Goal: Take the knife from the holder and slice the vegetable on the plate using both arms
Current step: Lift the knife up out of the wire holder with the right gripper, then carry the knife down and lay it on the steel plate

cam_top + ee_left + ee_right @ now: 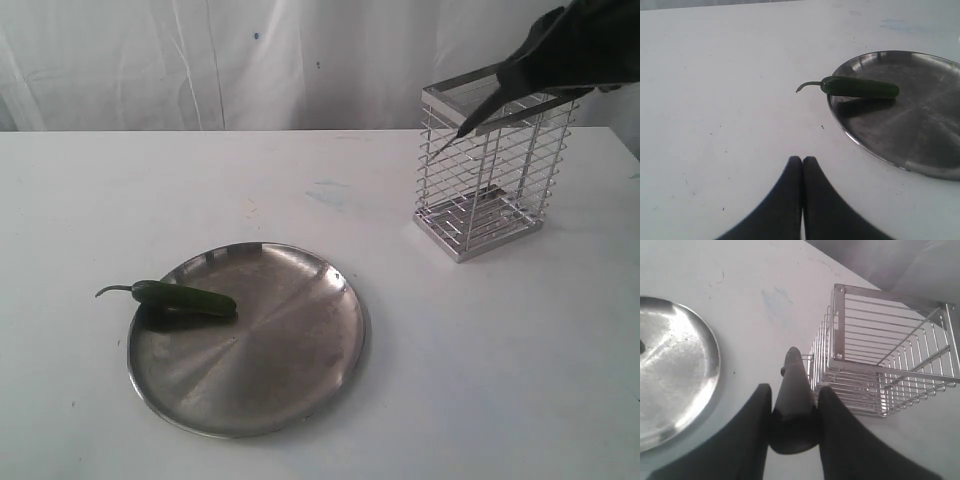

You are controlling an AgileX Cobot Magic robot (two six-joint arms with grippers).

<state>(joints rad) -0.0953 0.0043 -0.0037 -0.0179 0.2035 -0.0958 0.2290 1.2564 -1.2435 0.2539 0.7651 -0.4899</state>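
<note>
1. The right claw (795, 392) is clenched on the black handle of the knife (478, 113), with one finger pressed against each side of it.
2. In the exterior view the knife is held aloft at 1 o'clock. It is tilted, and its dark blade points down toward 7 o'clock.
3. The blade tip is seen across the upper left corner of the holder (490, 170). It cannot be told whether the tip touches the wires.
4. The holder stands upright on the counter (450, 350) at 2 o'clock in the exterior view, well apart from the plate (270, 345).
5. The plate lies flat on the counter at 7 o'clock in the exterior view.
6. The vegetable (185, 299) lies on its side at the plate's 10 o'clock edge. Its body rests across the rim, and its thin stem curves out over the counter toward 9 o'clock.
7. The left claw (802, 165) is clenched with nothing in it, its two fingers pressed together. It is held above bare counter, near the plate but apart from it and from the vegetable.
</note>
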